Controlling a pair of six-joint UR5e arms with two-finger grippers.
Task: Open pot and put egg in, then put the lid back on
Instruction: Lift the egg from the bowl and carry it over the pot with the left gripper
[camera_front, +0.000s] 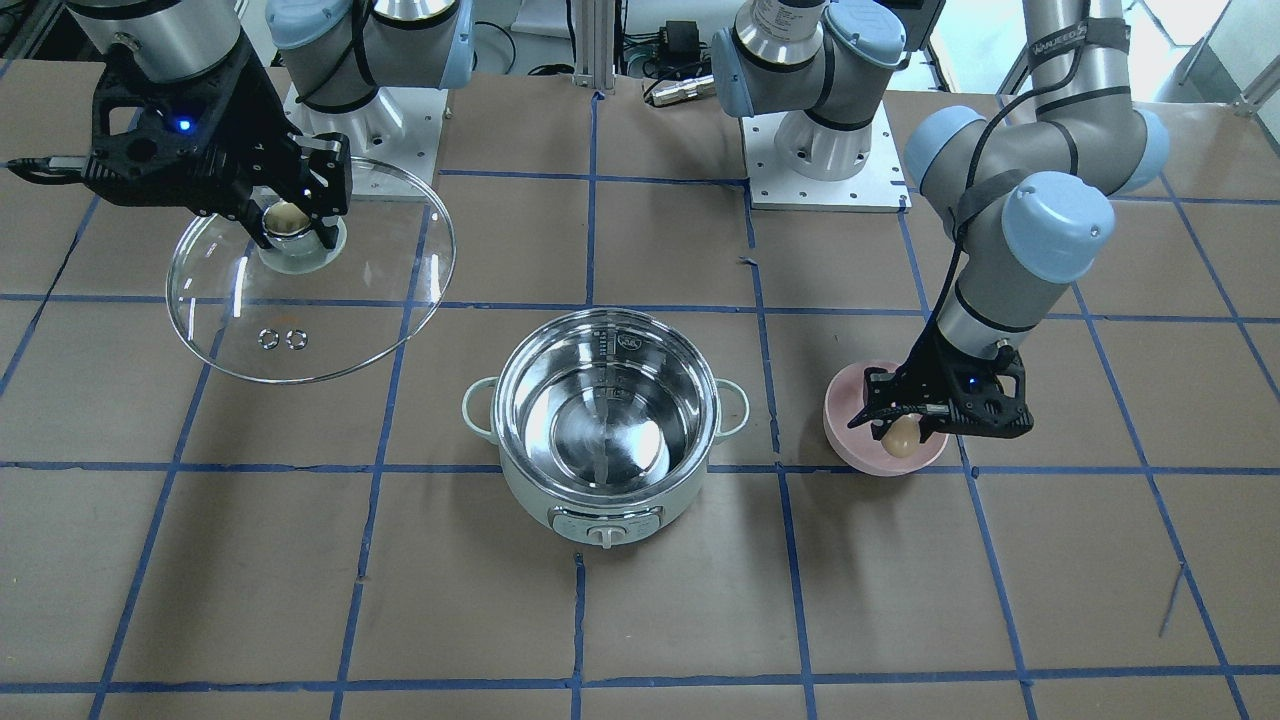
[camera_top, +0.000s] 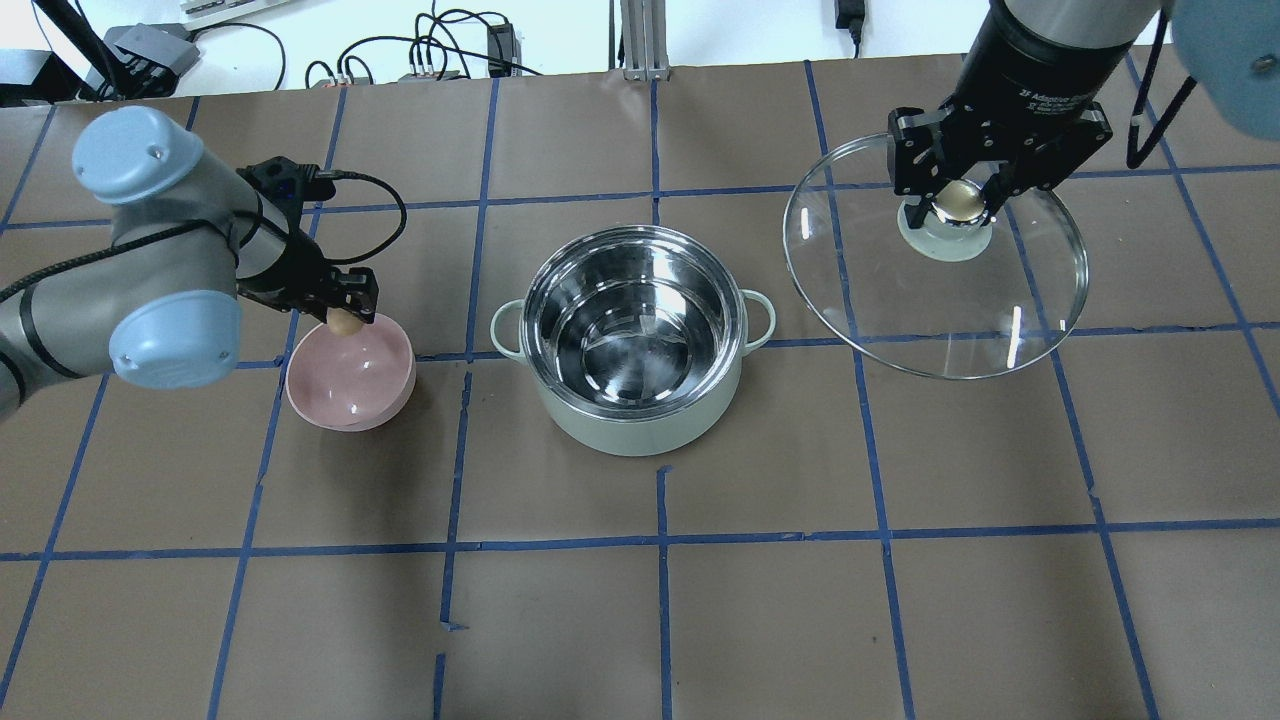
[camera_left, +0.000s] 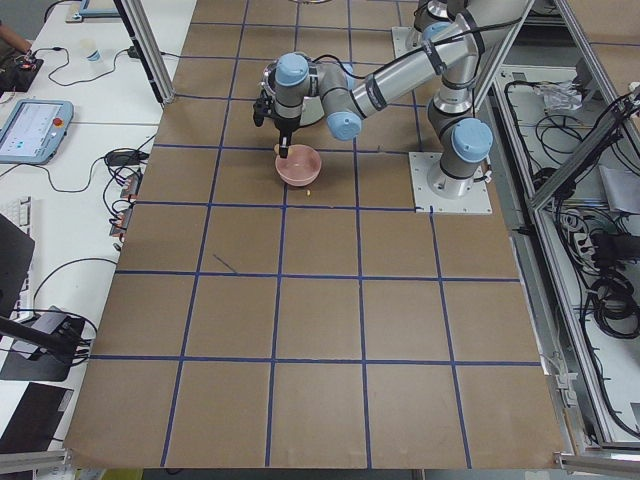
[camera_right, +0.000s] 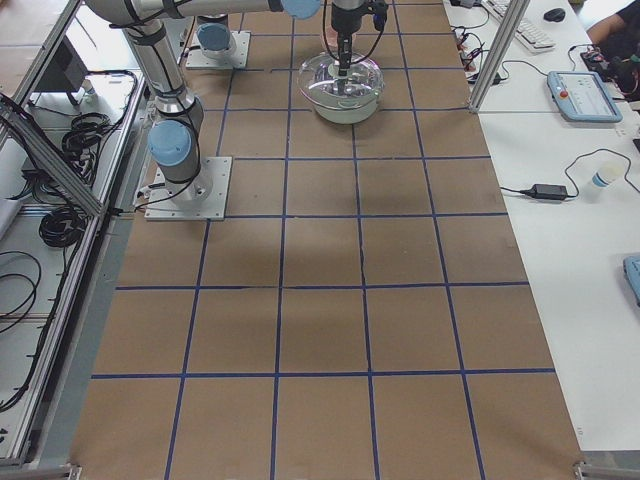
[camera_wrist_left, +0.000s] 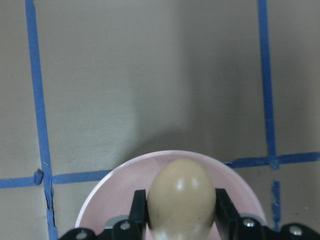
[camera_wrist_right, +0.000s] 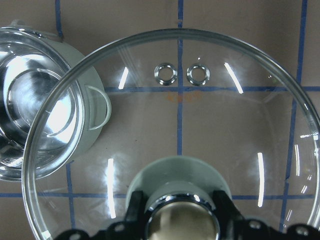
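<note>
The mint-green pot (camera_top: 640, 345) stands open and empty at the table's middle; it also shows in the front view (camera_front: 605, 425). My left gripper (camera_top: 344, 318) is shut on the brown egg (camera_top: 345, 323) and holds it just over the pink bowl (camera_top: 352, 380); the wrist view shows the egg (camera_wrist_left: 181, 198) between the fingers. My right gripper (camera_top: 958, 200) is shut on the beige knob of the glass lid (camera_top: 935, 290) and holds it in the air to the pot's right. The lid (camera_wrist_right: 200, 130) shows in the right wrist view, with the pot (camera_wrist_right: 40, 115) beyond its left rim.
The table is brown paper with a blue tape grid. The arm bases (camera_front: 825, 150) stand on white plates at the robot's side. The pink bowl (camera_front: 850, 420) sits close to the pot's left handle (camera_top: 505, 325).
</note>
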